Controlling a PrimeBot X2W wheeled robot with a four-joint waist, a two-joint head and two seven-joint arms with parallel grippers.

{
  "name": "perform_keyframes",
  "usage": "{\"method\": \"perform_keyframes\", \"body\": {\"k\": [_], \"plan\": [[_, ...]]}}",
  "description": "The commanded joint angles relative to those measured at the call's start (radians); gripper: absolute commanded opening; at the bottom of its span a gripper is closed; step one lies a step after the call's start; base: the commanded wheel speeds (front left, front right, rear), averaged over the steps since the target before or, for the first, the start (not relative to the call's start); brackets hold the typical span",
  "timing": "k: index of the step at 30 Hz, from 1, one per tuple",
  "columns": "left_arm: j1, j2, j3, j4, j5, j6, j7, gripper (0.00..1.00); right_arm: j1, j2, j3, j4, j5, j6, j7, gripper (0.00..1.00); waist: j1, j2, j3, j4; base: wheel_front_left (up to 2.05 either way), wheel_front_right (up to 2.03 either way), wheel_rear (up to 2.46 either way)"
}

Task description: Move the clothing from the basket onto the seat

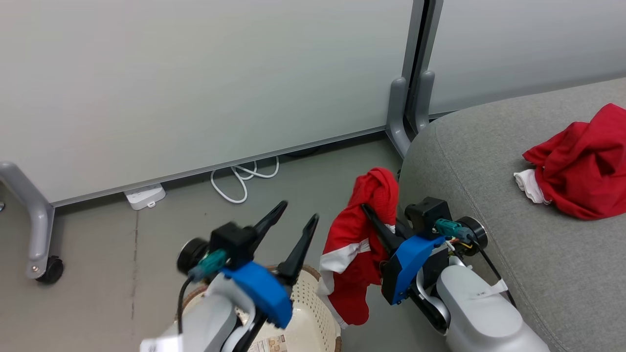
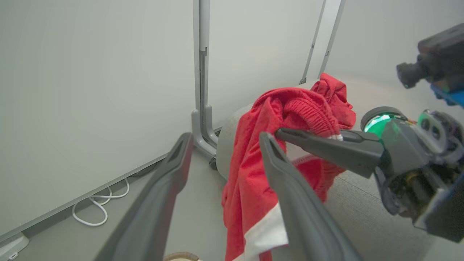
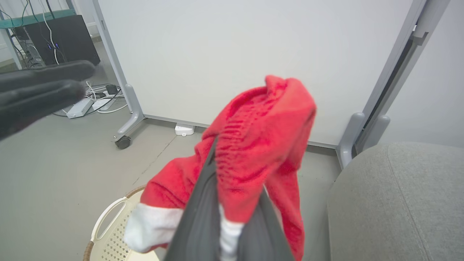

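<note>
One red garment [image 1: 353,244] with white trim hangs in the air from my right gripper [image 1: 366,209], which is shut on its gathered top edge. It hangs between the cream basket [image 1: 313,298] and the rounded corner of the grey seat [image 1: 489,161]. In the right wrist view the garment [image 3: 261,127] drapes over the closed right gripper [image 3: 217,159], above the basket's handle [image 3: 108,217] and left of the seat [image 3: 391,195]. My left gripper [image 1: 299,210] stands open and empty just left of the garment [image 2: 253,159], over the basket. A second red garment [image 1: 582,166] lies crumpled on the seat.
White partition panels [image 1: 195,73] on grey wheeled feet [image 1: 406,117] stand close behind. A power strip [image 1: 144,195] and a looped white cable [image 1: 242,181] lie on the grey floor by the panel. A dark cabinet with cables [image 3: 47,36] stands at the far left in the right wrist view.
</note>
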Motion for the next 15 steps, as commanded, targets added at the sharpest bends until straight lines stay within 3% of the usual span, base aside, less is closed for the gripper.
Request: {"method": "perform_keyframes", "body": {"k": [1,8,15], "plan": [[0.03,0.008,0.022,-0.015,0.021,0.002,-0.004,1.0,-0.009,-0.003,-0.005,-0.005,-0.006,0.0,-0.008,0.0,0.0,0.0,0.001,0.001,0.0,0.0,0.0],[0.247,0.032,0.235,-0.137,0.166,-0.022,-0.004,1.0,0.005,-0.002,-0.03,-0.014,-0.023,0.0,-0.008,0.0,0.0,0.0,0.004,0.011,0.0,0.0,0.0],[0.379,0.013,0.403,-0.191,0.25,-0.047,-0.004,1.0,0.014,-0.002,-0.041,-0.028,-0.031,0.0,-0.001,0.0,0.0,0.0,0.006,0.015,0.0,0.0,0.0]]}}
